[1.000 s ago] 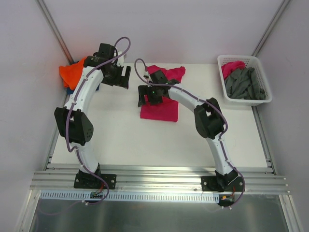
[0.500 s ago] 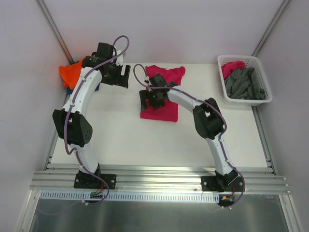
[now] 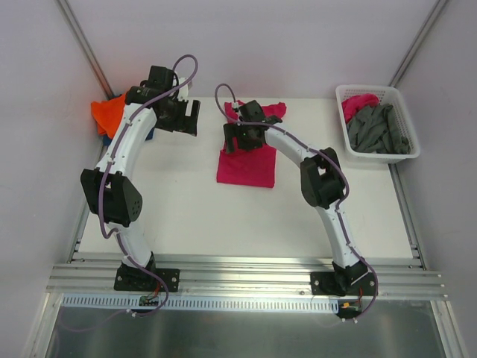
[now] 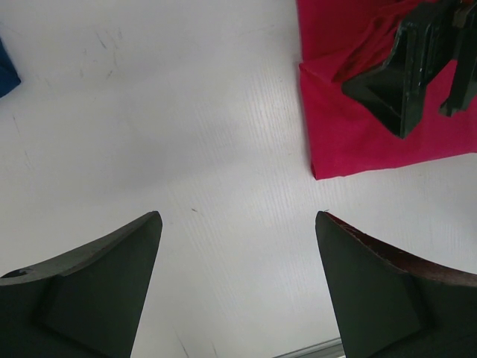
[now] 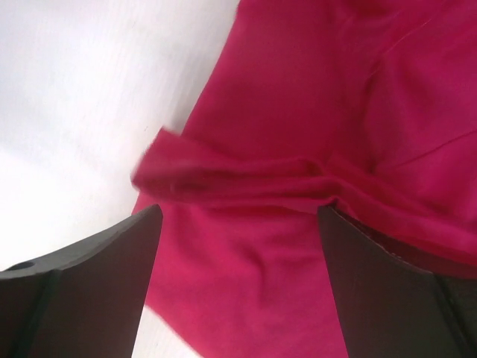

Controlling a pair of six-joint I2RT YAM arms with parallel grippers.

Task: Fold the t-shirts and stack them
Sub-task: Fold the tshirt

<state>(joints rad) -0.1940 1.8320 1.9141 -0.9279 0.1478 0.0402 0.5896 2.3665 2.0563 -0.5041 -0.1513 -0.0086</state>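
Magenta t-shirt mid-fold, most of the job not yet done
My right claw (image 3: 243, 139) hung with jaws apart over the upper half of the magenta t-shirt (image 3: 246, 170), gripping nothing. The shirt lay in the middle of the surface (image 3: 179, 209), lower part already a flat rectangle, sleeve and collar end bunched, with a loose ridge of cloth right under the claw. My left claw (image 3: 188, 119) was also spread wide and empty, over bare surface just left of the shirt. The orange t-shirt (image 3: 108, 113) sat at the far-left edge on top of a dark blue one (image 4: 6, 71); both looked folded. The white basket (image 3: 380, 89) at the right held the grey t-shirts (image 3: 380, 130) and a pink one (image 3: 356, 104), loose. My read: one shirt part-folded, a stack started, this shirt's top fold and the ones in the basket left
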